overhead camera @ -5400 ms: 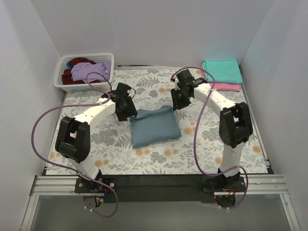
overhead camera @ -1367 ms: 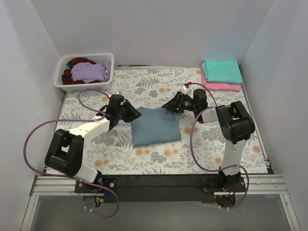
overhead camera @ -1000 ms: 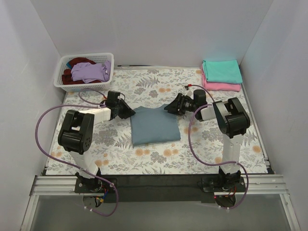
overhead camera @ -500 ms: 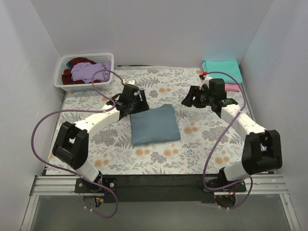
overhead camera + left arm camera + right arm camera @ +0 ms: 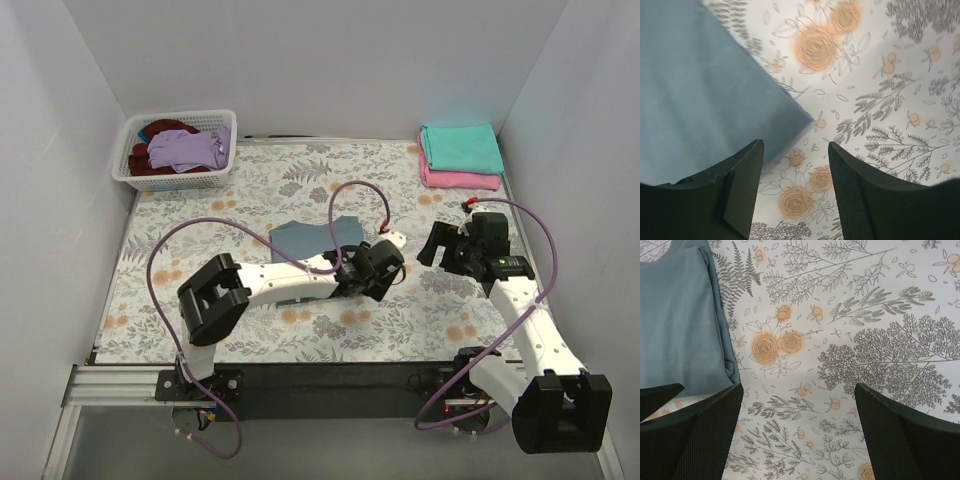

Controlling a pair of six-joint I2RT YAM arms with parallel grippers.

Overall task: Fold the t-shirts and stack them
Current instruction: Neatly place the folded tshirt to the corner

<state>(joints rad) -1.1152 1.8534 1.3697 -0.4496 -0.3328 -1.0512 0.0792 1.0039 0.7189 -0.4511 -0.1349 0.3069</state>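
The folded slate blue-grey t-shirt [image 5: 303, 240] lies flat mid-table, its near half under my left arm. My left gripper [image 5: 388, 268] hovers off the shirt's near right corner. In the left wrist view that gripper [image 5: 796, 190] is open over bare floral cloth, the shirt [image 5: 705, 95] up and left of it. My right gripper [image 5: 432, 248] hangs to the right of the shirt, apart from it. In the right wrist view it [image 5: 797, 430] stands wide open and empty, with the shirt's edge [image 5: 680, 315] at upper left. A folded teal t-shirt [image 5: 461, 147] rests on a pink one [image 5: 462, 180] at the back right.
A white lattice basket [image 5: 175, 180] at the back left holds a lilac t-shirt [image 5: 185, 150] and a dark red one [image 5: 160, 128]. White walls close in the table on three sides. Purple cables loop over the floral tablecloth [image 5: 250, 200].
My left arm swept right across the blue-grey shirt to its near right corner. My right arm drew back toward the front right and its jaws widened. The shirt lies flat, released.
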